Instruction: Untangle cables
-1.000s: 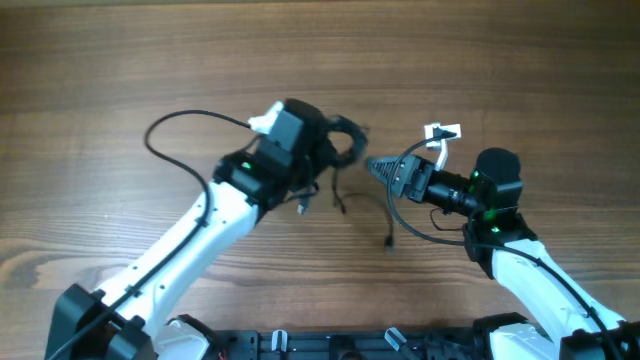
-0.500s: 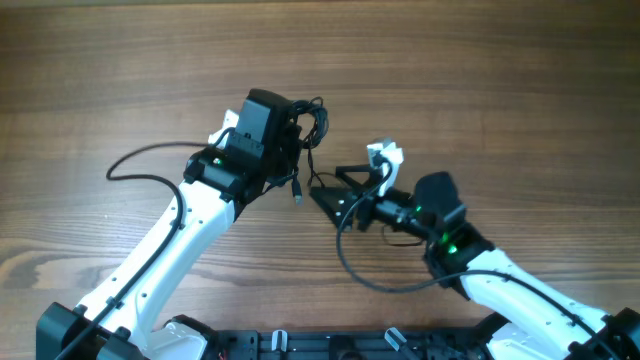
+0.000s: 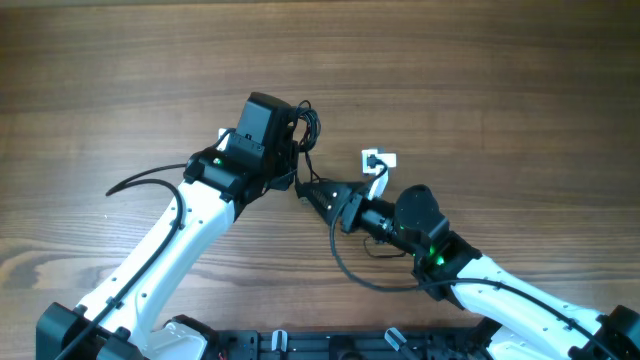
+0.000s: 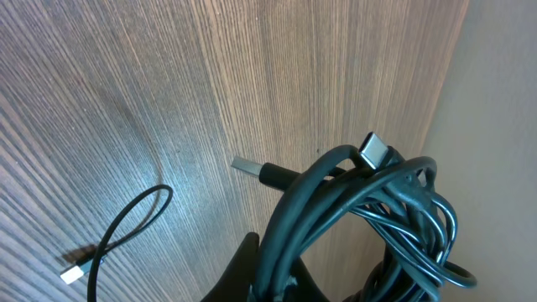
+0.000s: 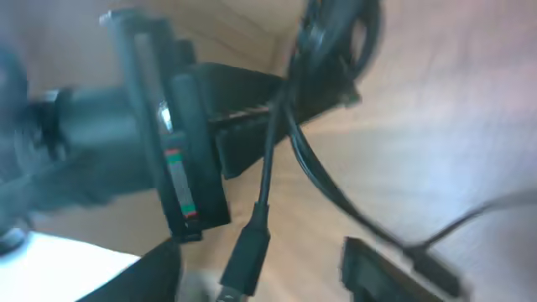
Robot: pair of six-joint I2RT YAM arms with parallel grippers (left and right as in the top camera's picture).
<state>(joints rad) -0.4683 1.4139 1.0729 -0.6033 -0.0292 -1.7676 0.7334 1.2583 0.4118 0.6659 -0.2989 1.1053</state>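
Observation:
A clump of black cables hangs from my left gripper, raised over the middle of the table. In the left wrist view the left gripper is shut on the bundled cables. A silver plug and a second plug stick out of the bundle. One cord drops down to a black plug. My right gripper points left at it, and in the blurred right wrist view the right gripper stands open with that plug between its fingers. A separate thin cord loop hangs from my right arm.
The right arm's thick wire loops beside it and runs to the white camera mount on the gripper. The left arm's wire trails to the left. A black rail runs along the table's front edge. The two grippers are very close together.
My left gripper carried the clump left. The right arm swung left under it to the hanging plug, and its jaws have narrowed.

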